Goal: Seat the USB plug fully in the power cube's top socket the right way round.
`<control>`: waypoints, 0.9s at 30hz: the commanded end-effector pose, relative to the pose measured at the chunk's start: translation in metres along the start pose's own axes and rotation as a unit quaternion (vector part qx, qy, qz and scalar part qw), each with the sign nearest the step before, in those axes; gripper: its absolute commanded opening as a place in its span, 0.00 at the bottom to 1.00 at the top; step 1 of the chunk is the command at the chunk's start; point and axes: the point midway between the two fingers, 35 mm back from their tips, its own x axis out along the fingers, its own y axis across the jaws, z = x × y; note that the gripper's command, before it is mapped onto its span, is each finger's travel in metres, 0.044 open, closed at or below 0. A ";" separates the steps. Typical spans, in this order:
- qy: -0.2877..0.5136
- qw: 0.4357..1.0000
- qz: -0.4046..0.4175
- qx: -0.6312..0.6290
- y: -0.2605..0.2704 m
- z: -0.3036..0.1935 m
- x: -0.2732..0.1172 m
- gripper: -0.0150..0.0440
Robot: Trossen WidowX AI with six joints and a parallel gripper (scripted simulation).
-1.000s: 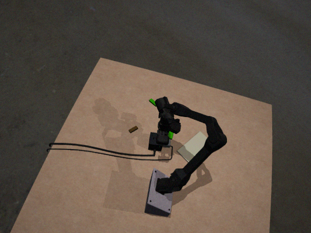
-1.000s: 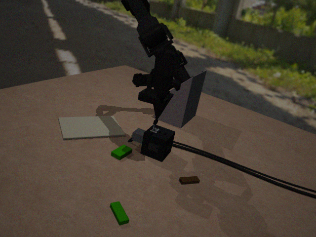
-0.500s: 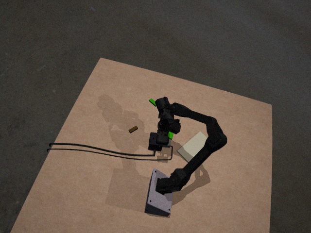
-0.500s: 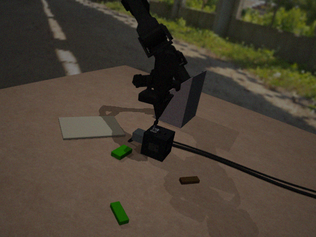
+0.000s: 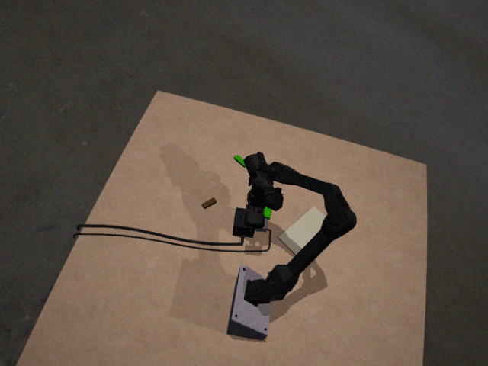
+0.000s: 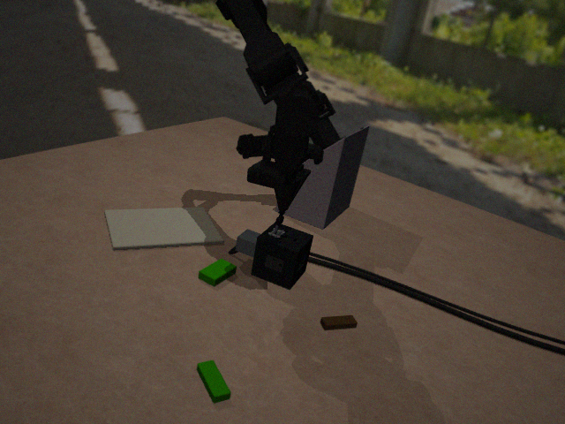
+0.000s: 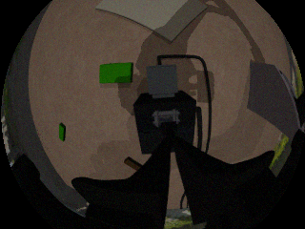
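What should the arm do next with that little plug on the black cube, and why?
Probably lift straight up: the gripper is shut on the USB plug, which sits in the top of the power cube, so it has to come out before it can be turned round.

The arm (image 5: 311, 236) bends at the elbow, wrist pointing straight down, the gripper (image 6: 278, 220) clamped on the USB plug (image 6: 276, 231).

Matt black plastic power cube (image 6: 281, 261), pale metallic USB plug (image 6: 276, 231), glossy green blocks (image 6: 217, 271), matt brown table (image 6: 91, 319).
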 end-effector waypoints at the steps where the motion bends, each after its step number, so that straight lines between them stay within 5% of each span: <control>1: 0.003 1.000 0.001 -0.001 0.000 0.000 0.000 0.25; 27: 0.003 1.000 0.001 -0.001 0.000 0.000 0.003 0.25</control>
